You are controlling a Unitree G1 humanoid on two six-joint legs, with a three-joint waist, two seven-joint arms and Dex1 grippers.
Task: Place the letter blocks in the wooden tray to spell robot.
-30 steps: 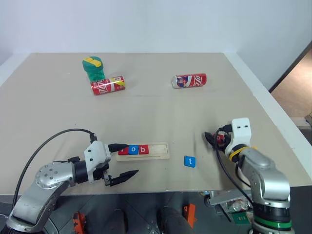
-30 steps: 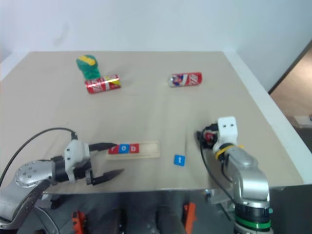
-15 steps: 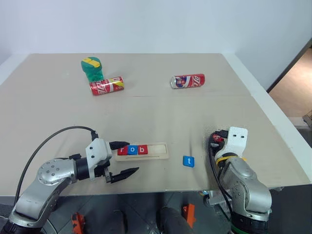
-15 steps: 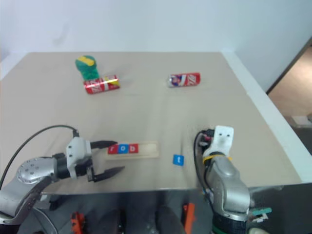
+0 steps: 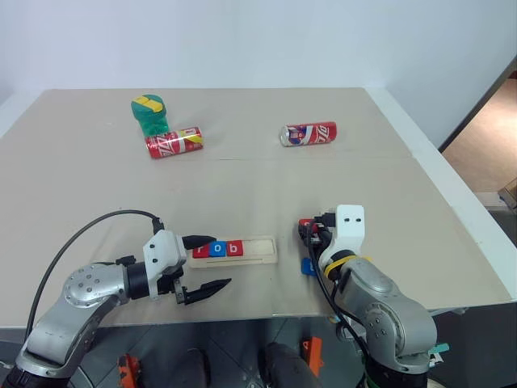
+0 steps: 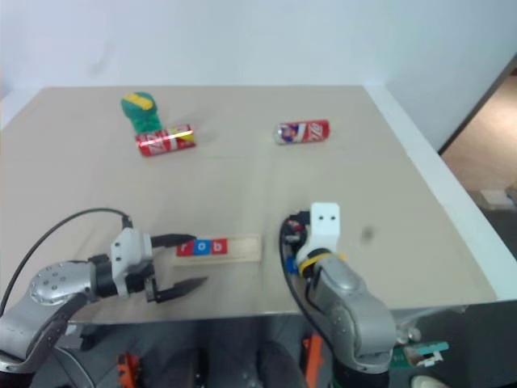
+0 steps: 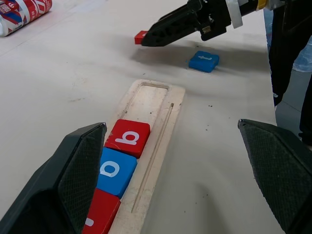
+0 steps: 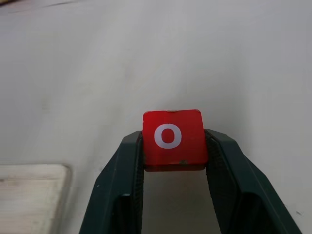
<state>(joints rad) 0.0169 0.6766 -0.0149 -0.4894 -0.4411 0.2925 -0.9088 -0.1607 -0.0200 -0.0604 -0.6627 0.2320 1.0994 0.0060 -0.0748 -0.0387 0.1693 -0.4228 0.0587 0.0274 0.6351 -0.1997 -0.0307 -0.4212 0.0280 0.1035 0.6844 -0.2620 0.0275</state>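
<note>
**Right wrist view: red o pinched, two slots left to fill**

Right wrist view shows the right gripper [image 8: 173,161] closed on the red o [image 8: 172,139], one black finger on each side edge, letter face up toward the camera. The tile sits right at the fingertips, so the hold is shallow. A corner of the tray [image 8: 29,187] shows just beside it.

From the head, the tray [image 5: 262,250] lies near the table's front edge with three tiles seated at its left end: r [image 5: 200,251], blue o [image 5: 216,250] and b [image 5: 234,249]. The right part of the groove is bare. The right gripper hangs just beyond that bare end, above the table. The blue t [image 7: 204,61] lies flat on the table near the tray's right end, under that arm. The left gripper [image 5: 206,263] rests wide open and empty at the tray's left end, one finger touching or nearly touching the r.

Risks, as I judge them:
- With so little of the tile between the fingers, a bump against the tray rim could twist it or pop it out.
- Lowering tilted, it could land on the groove's lip or ride onto the b.
- A push along the groove could slide the light tray, or shove the seated tiles into the left finger.
- The arm passing low could knock the t toward the table edge.
</note>
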